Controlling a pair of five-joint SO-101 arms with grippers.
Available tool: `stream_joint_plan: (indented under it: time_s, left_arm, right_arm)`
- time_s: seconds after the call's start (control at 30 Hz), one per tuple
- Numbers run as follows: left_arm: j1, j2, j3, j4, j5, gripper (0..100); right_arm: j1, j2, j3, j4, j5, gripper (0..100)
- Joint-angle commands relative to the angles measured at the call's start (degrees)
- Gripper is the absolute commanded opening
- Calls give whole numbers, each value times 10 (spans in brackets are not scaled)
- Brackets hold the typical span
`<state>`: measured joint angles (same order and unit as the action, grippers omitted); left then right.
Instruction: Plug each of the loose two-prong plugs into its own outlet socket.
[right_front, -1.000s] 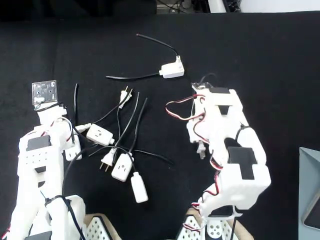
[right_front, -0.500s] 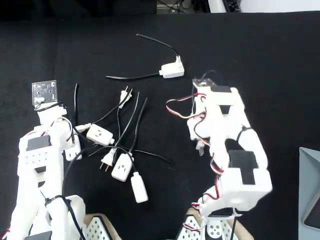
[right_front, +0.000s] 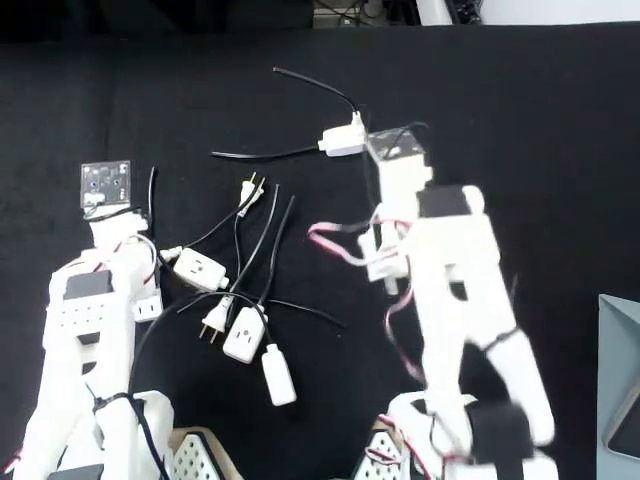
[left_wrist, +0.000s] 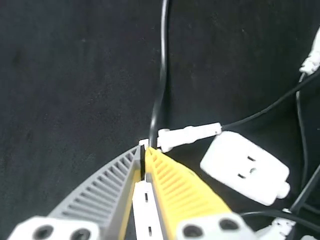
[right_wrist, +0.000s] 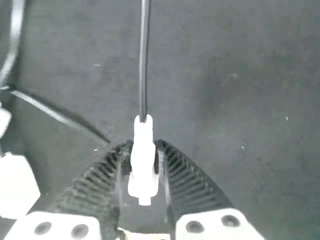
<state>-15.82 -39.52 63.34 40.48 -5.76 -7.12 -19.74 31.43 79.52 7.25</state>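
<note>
Farther up the table (right_front: 560, 120) than before, right end effector (right_wrist: 144, 144) clenched on plug (right_wrist: 143, 167), left end effector (left_wrist: 145, 150) on socket (left_wrist: 146, 210).

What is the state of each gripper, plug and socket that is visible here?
left gripper: shut on a white slotted piece.
right gripper: shut on a white plug, its cable attached.
outlet socket: lying flat, slots empty.
pronged plug: loose, prongs bare.
second pronged plug: loose, prongs bare.
far pair: seems plugged together.
</note>
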Motion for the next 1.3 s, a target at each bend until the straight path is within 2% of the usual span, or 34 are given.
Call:
stream_joint_plan:
  time_s: [0.0,0.2,0.37,0.5,0.63,0.8,0.97,1.03,1.1,1.27]
  left_arm:
    - [28,-13,-41,-7,0,30]
    - [93,-14,-77,-7,4,29]
    - [145,-14,-114,-6,8,29]
    - [178,-38,-125,-6,82,29]
    - [190,-122,-102,0,139,29]
    - [192,-266,-26,-4,157,29]
    - [240,-413,54,-4,153,30]
    - [260,-465,82,-4,127,30]
    - [265,-507,108,-4,101,30]
    - [262,-578,155,0,94,30]
  right_arm:
    - [-57,-133,54,-40,-5,11]
    - [-109,-269,165,-164,-6,11]
    - [-146,-326,225,-236,-7,11]
    - [-173,-329,247,-294,-44,11]
    - [-201,-332,262,-337,-63,11]
    - [-251,-333,262,-345,-76,11]
    - [-287,-334,259,-344,-89,11]
    - [-298,-334,258,-342,-91,11]
    - [-312,-334,257,-341,-91,11]
    - [-342,-335,255,-340,-91,11]
